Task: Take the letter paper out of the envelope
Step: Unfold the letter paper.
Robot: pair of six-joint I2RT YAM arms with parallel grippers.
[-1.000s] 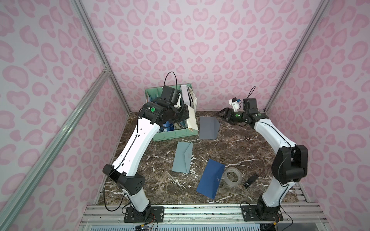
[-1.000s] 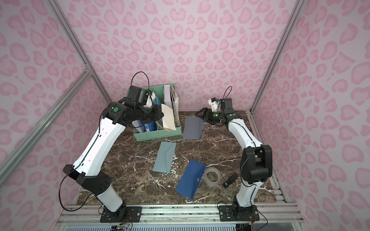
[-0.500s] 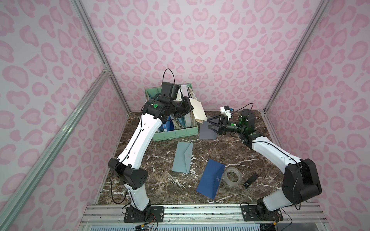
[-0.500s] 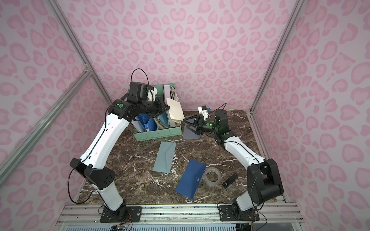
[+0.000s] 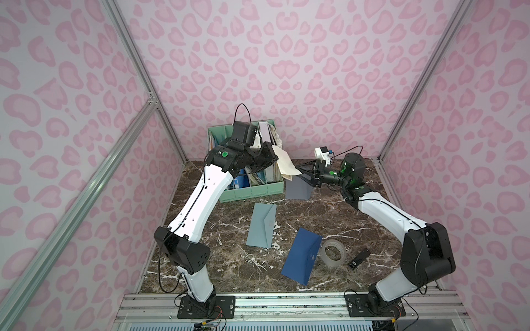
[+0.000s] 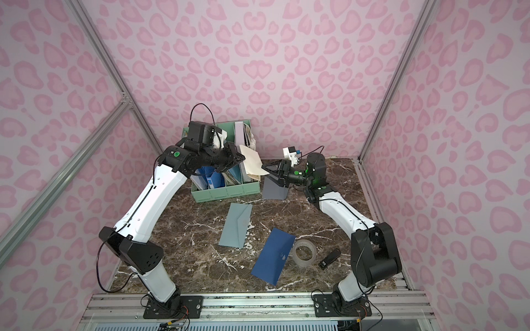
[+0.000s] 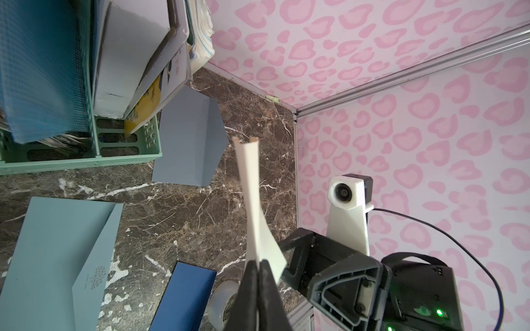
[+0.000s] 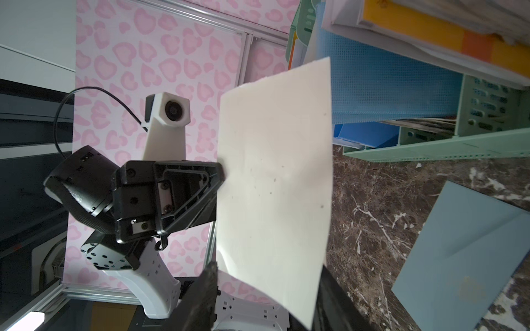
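Right wrist: letter paper (image 8: 272, 186) tight in left jaws, edge between parted right jaws.

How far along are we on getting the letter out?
Done: the left gripper is shut on a cream paper piece, held in the air near the green organizer. In hand: the right gripper has its jaws apart around the far end, not yet clamped. Left: clamp and pull. No separate letter shows; whether the piece is envelope or letter is unclear.

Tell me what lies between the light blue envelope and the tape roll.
The dark blue envelope lies between the light blue envelope and the tape roll; both top views show it.
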